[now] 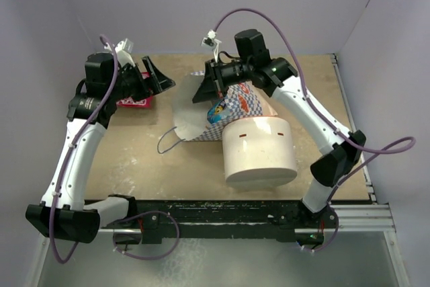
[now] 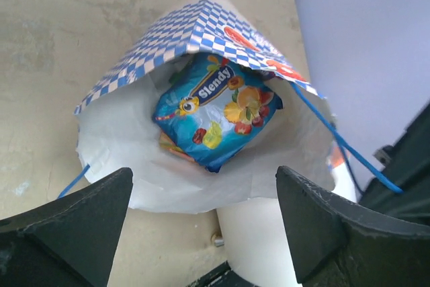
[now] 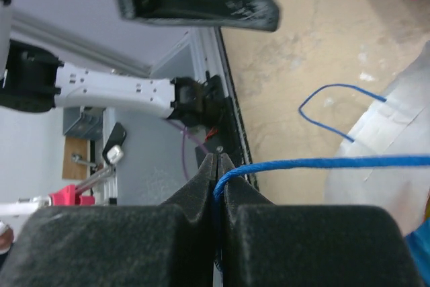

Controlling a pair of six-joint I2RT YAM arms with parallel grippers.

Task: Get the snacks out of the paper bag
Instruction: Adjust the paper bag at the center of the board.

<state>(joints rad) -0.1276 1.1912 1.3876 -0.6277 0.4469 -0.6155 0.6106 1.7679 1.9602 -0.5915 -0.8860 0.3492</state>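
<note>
- At the middle of the table (image 1: 134,159), your paper bag (image 1: 195,115) is lying on its side just beside the white cylinder (image 1: 259,149).
- Your right gripper (image 3: 216,162) is clenching the bag's blue cord handle (image 3: 316,162).
- Your left gripper (image 2: 201,173) is hanging released before the bag's open mouth.
- A blue snack packet (image 2: 218,109) is sitting inside the bag, and a red packet (image 1: 133,102) is lying outside it, on the table's left.

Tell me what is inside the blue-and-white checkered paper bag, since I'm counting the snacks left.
One shiny blue Slendy snack packet lies in the checkered paper bag, an orange edge peeking from beneath it. The packet and the bag's top wall hide anything deeper.
</note>
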